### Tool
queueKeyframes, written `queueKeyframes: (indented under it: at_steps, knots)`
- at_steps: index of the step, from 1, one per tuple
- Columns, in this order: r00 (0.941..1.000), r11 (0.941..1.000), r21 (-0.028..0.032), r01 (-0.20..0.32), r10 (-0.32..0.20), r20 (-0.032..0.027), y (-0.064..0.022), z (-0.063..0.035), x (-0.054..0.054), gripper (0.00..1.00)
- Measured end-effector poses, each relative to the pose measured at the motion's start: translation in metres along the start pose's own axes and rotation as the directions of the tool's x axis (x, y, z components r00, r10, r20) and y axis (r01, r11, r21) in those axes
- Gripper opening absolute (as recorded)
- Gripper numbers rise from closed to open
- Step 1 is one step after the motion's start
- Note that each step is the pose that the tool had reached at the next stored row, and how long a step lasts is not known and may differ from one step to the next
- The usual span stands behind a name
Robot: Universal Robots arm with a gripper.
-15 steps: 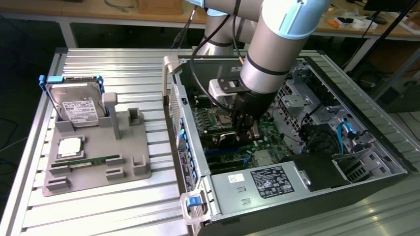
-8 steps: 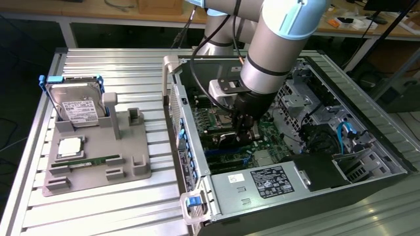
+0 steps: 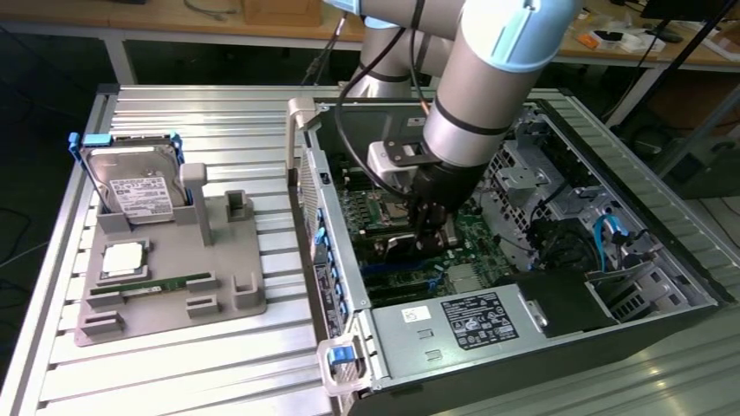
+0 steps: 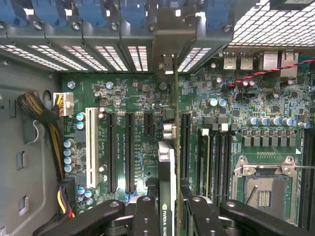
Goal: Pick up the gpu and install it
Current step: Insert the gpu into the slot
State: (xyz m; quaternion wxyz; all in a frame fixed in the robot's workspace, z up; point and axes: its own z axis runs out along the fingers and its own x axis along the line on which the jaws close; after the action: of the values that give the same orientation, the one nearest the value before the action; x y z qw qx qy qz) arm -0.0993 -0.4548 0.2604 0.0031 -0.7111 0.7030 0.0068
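My gripper (image 3: 425, 227) reaches down inside the open computer case (image 3: 347, 373), over the green motherboard (image 3: 474, 234). It is shut on the gpu (image 4: 166, 167), a thin dark card seen edge-on in the wrist view, with one finger (image 4: 146, 216) on each side of it. The card stands upright over the motherboard (image 4: 133, 98), in line with a long black expansion slot (image 4: 184, 142). Its metal end bracket (image 4: 167, 64) reaches toward the case's rear slot openings. In the exterior view the gpu (image 3: 399, 245) shows as a dark shape just below the fingers. I cannot tell whether it sits in the slot.
Other black slots (image 4: 112, 147) and a white slot (image 4: 91, 147) lie beside the card, and the CPU socket (image 4: 263, 191) is nearby. A grey fixture (image 3: 173, 303) outside the case holds a hard drive (image 3: 137, 186) and a green memory stick (image 3: 162, 282). The power supply (image 3: 463, 321) fills the case's near end.
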Motion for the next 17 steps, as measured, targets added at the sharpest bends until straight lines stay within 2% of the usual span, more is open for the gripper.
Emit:
queueKeyframes:
  at_steps: [17]
  knots:
    - [1.0000, 1.0000, 0.0000, 0.000, 0.000, -0.0001, 0.0000, 0.0055, 0.0001, 0.27]
